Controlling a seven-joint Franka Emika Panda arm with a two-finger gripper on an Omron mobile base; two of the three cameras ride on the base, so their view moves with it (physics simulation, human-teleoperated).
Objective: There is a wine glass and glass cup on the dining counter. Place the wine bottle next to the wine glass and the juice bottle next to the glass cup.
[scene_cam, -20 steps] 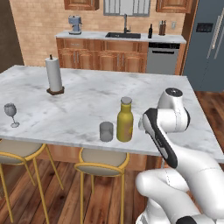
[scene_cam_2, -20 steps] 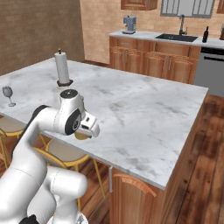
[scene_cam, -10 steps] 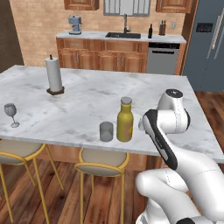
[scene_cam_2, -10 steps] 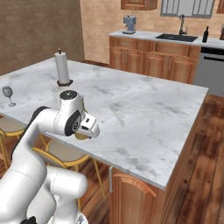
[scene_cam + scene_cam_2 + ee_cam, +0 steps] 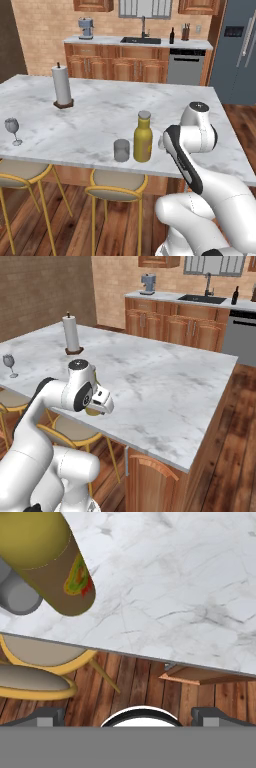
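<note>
Juice bottle (image 5: 143,138) just beside glass cup (image 5: 121,150)

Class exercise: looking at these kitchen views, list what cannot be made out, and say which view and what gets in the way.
- Juice bottle: hand view, top cut off by the frame edge.
- Glass cup: hand view, mostly hidden behind the juice bottle.
- Wine bottle: left base view, too small for detail.
- Gripper: right base view, fingers hidden behind the wrist.

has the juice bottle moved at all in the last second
No. In the left base view the juice bottle stands right beside the glass cup, near the front edge of the dining counter, the same as a second ago.
</note>
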